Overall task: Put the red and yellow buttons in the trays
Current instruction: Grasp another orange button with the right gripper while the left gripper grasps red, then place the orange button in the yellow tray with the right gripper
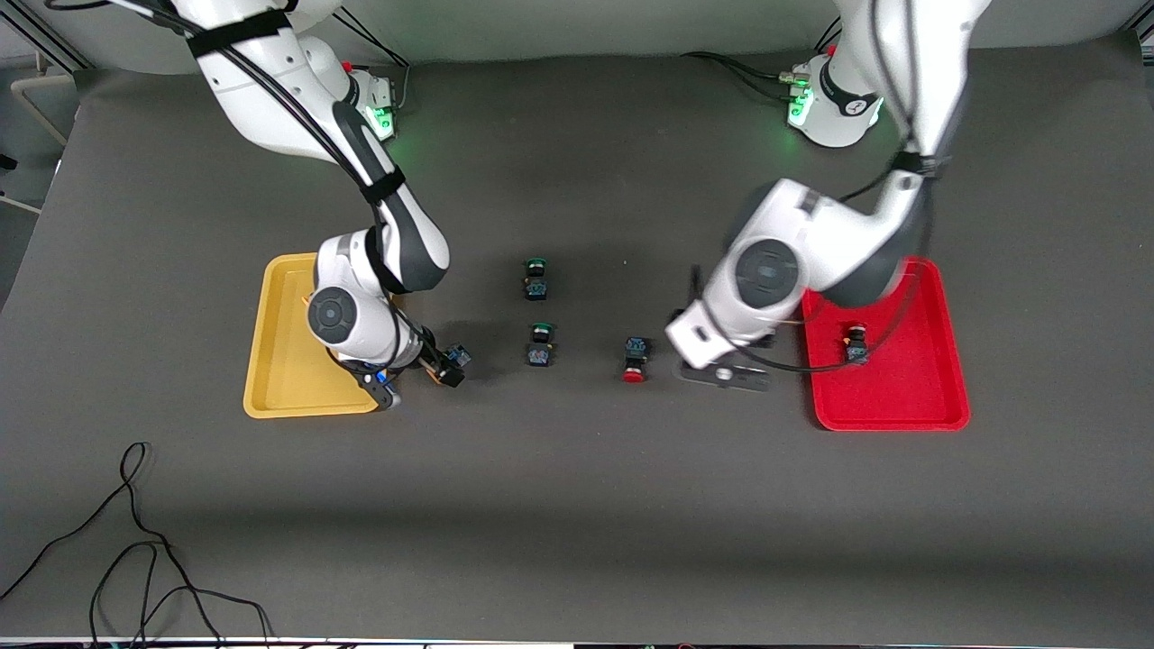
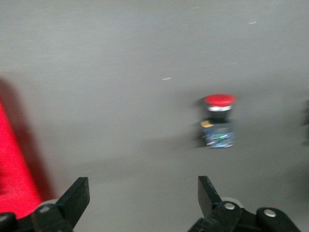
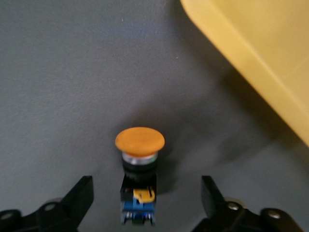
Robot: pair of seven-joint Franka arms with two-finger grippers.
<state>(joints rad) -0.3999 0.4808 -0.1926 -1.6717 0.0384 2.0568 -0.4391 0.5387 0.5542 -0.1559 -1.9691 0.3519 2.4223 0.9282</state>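
Matt grey table cover (image 1: pixel 577 505); glossy plastic yellow tray (image 1: pixel 279 361), red tray (image 1: pixel 911 397); smooth orange button cap (image 3: pixel 140 140).

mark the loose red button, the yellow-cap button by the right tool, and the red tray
red button (image 1: pixel 635 372): front view, on its red cap.
yellow-cap button (image 3: pixel 140 140): right wrist view, on its cap, between the open fingers.
red tray (image 1: pixel 902 397): front view, on bare floor.

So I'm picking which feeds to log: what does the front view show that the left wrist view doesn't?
Only the front view shows the yellow tray, two green-capped buttons, the red button in the red tray, and the right gripper open around an orange-yellow button. Only the left wrist view shows the left gripper open, clearly. Both show the red button on the table and the red tray.
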